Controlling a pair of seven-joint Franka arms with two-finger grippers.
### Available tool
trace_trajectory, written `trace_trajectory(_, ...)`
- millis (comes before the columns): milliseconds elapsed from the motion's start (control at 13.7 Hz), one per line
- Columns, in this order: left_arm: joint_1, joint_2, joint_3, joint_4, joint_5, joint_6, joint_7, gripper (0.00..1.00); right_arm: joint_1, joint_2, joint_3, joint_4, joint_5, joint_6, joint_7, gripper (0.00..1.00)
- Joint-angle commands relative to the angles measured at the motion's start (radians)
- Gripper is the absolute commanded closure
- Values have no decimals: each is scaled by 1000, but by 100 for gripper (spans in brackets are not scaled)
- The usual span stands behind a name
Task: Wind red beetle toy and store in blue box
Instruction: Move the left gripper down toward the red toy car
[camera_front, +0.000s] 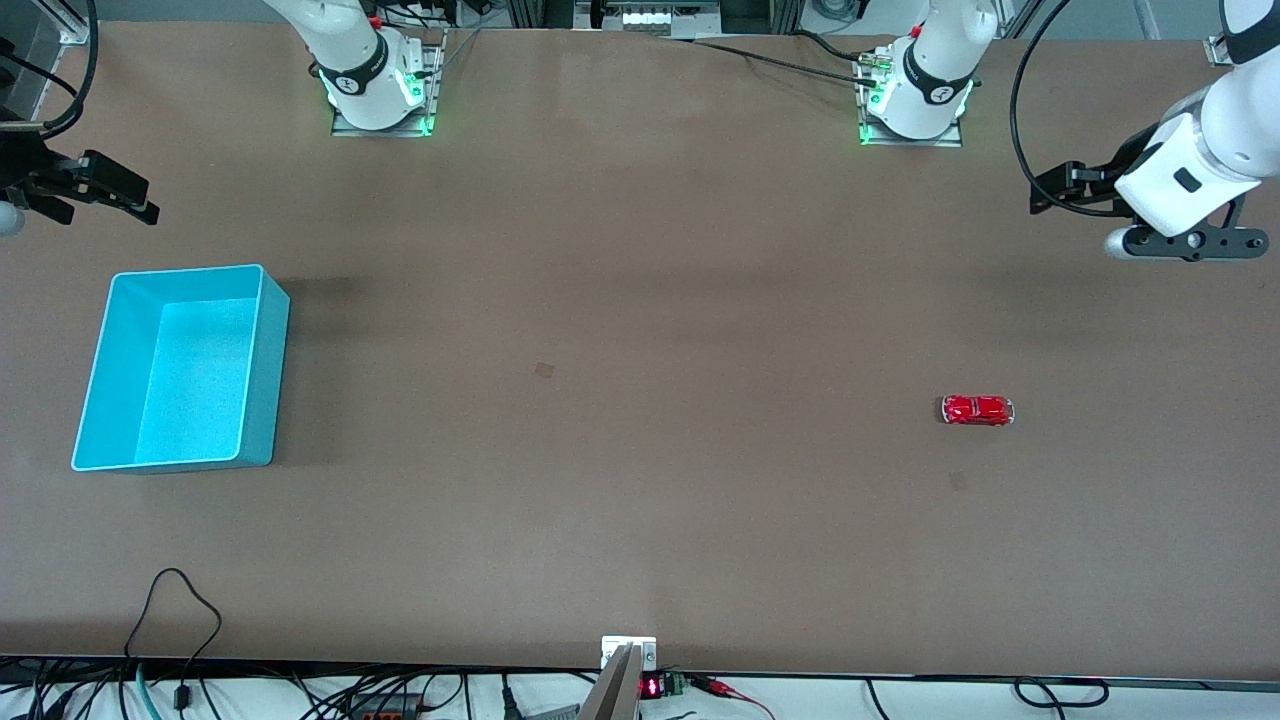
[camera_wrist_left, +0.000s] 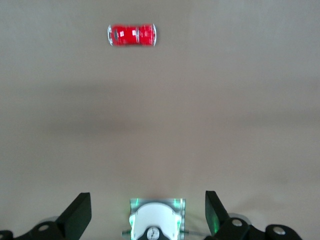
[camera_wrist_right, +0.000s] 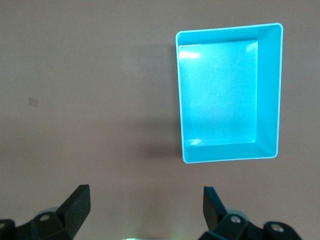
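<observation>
The red beetle toy (camera_front: 977, 410) (camera_wrist_left: 132, 35) stands on its wheels on the brown table, toward the left arm's end. Nothing touches it. The blue box (camera_front: 262, 380) (camera_wrist_right: 270, 90) sits toward the right arm's end with nothing inside. My left gripper (camera_front: 1050, 190) (camera_wrist_left: 148, 200) hangs open and empty above the table at its own end, well apart from the toy. Above the table edge beside the box, my right gripper (camera_front: 140, 200) (camera_wrist_right: 146, 195) is open with nothing between its fingers.
The two arm bases (camera_front: 380, 95) (camera_front: 915, 100) stand along the table's edge farthest from the front camera. Cables and a small display (camera_front: 650, 687) run along the nearest edge. A faint mark (camera_front: 543, 370) shows mid-table.
</observation>
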Motion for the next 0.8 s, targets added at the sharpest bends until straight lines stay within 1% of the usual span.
trace_trajectory(0,-9,14,1,25,8,-47,87,0,-2,-9,2,-4,-8,28,7,0)
trace_trajectory(219,6,28,3,25,18,-31,358,0,-2,-24,2,-27,-9,35,7,0)
trace_trajectory(364,11,28,6,13,20,21,513,0,3,-46,7,-45,-13,46,7,0)
trace_trajectory(583,13,35,4,-1,48,60,726,0,1,-92,10,-112,-13,92,7,0)
trace_trajectory(656,11,35,6,-10,73,64,814,0,1,-104,10,-128,-13,95,7,0)
trace_trajectory(728,17,41,4,-39,109,95,892,0,1,-106,10,-127,-12,89,9,0)
